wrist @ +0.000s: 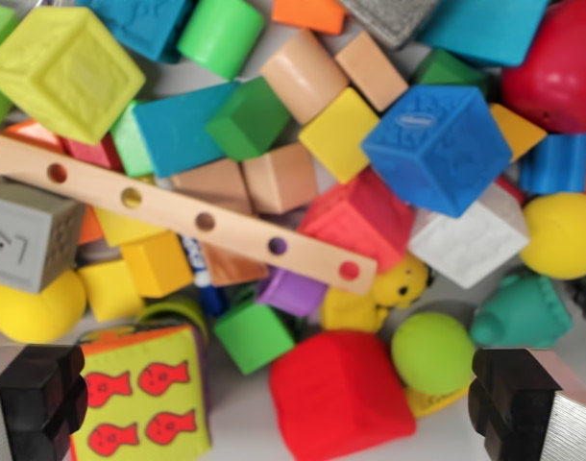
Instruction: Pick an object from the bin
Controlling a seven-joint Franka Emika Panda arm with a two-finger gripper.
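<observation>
Status: nothing picked yet, by the look of it. Gripper is above the pile, jaws wide apart, fingertips at the bottom corners of the wrist view, nothing between them but air. No contact w/ any toy that I can see. So approach only; descent, close and lift all left to do.

Bin contents = dense jumble, no bin wall visible, only bits of pale floor btwn toys.

Directly btwn the fingers: red soft block, closest to centre, looks the likeliest target imo. Just toward the right finger: lime-green ball. By the left finger: yellow-green fish-print cube, partly behind the pad. Small green cube just ahead of the red block.

Further ahead of the hand: long wooden strip w/ holes lying diagonally over several blocks, big blue cube sitting on top, yellow-green cube far ahead-left, yellow duck-like toy just beyond the ball.

Risk guess: the red block is wide and soft, and neighbours crowd both sides, so the fingers may land on the ball or the fish-print cube.
</observation>
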